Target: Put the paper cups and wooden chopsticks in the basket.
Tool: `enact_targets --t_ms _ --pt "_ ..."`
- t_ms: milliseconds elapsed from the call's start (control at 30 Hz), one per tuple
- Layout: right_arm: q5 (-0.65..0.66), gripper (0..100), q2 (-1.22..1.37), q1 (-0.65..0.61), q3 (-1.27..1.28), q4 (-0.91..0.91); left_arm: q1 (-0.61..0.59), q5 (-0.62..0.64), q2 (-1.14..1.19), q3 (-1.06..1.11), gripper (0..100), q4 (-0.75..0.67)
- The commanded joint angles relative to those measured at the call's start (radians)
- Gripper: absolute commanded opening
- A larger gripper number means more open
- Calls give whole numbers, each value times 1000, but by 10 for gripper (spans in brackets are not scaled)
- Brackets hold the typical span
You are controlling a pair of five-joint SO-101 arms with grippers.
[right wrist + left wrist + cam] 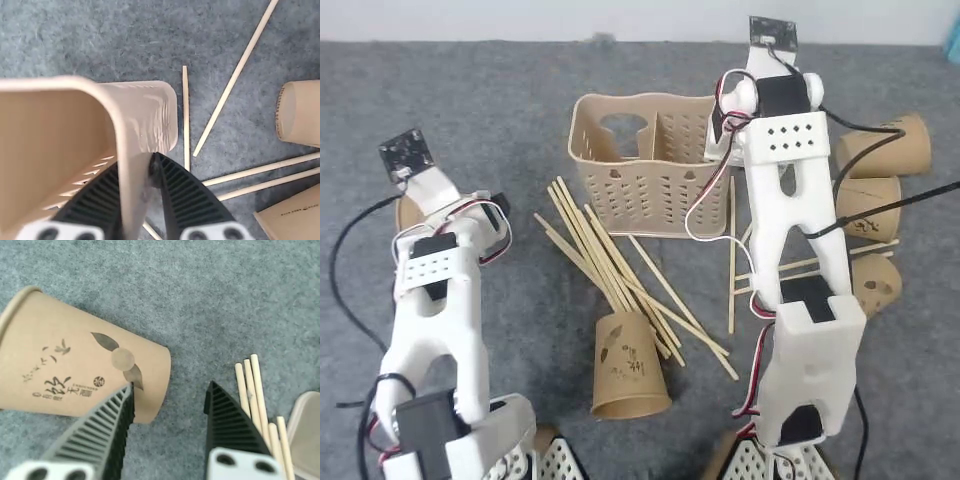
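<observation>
Five cups lie on their sides on the carpet (520,110), all outside the basket (650,190). One cup (630,365) is in front of the basket with its mouth toward the arms' bases. Three are stacked in a column at the right of the right arm: far (885,147), middle (868,205) and near (877,285). The fifth (75,370) lies under the left arm's wrist. The chopsticks (610,265) are mostly in one loose fan running from the basket's left front corner down past the front cup; they overlap too much for an exact count, but there are more than six. One more stick (731,260) lies straight out from the basket's right front corner, and at least two others cross it toward the right-hand cups. There is one basket, upright, with two compartments and slotted walls. The left gripper (170,386) stands wide apart and holds nothing, one fingertip (127,400) just at the base end of the fifth cup, the other over bare carpet near a few stick ends (250,385). The right gripper (137,162) is closed on the basket's wall (60,130) near its right front corner, one finger inside and one outside. The surface is grey, short-piled carpet; a pale strip (620,18) runs along its far edge.
</observation>
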Motion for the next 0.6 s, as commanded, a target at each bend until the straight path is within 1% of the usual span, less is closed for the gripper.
enact_targets --t_ms 0,167,233,267,400,467,500,567 --pt "-29 6 21 15 -9 35 3 2 2 1 224 -20" --pt "-21 6 119 -7 -15 31 3 2 2 1 224 -20" --pt "8 12 113 -13 -15 31 3 2 2 1 224 -20" --pt "20 34 102 -22 -17 31 3 2 2 1 224 -20" --pt "26 203 8 -39 -15 38 3 2 2 1 224 -20" --pt "29 270 -50 -39 -15 38 5 2 2 1 224 -20" --pt "32 285 -82 -38 -15 38 5 2 2 1 224 -20" --pt "75 281 -150 -33 -15 38 5 2 2 1 224 -20"
